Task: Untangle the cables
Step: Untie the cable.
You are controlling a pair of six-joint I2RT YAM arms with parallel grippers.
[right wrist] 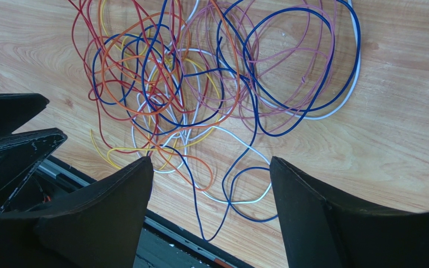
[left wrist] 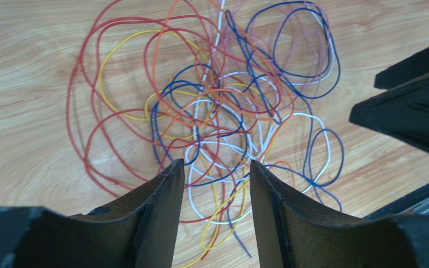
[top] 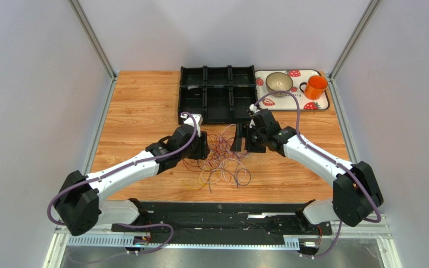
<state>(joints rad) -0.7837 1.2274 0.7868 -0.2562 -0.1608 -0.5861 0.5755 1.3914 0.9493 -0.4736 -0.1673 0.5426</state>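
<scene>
While the cables [top: 222, 159] lie heaped mid-frame in the top view, we note the left gripper [left wrist: 217, 164] half-parted and the right gripper [right wrist: 211, 162] wide, both empty. The heap sits between them, just ahead of each, about equally near.

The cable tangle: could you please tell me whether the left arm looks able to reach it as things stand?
Probably yes. The left gripper hangs right over the cables with its jaws apart, and nothing stands in between; the right gripper is over the cables too.
</scene>
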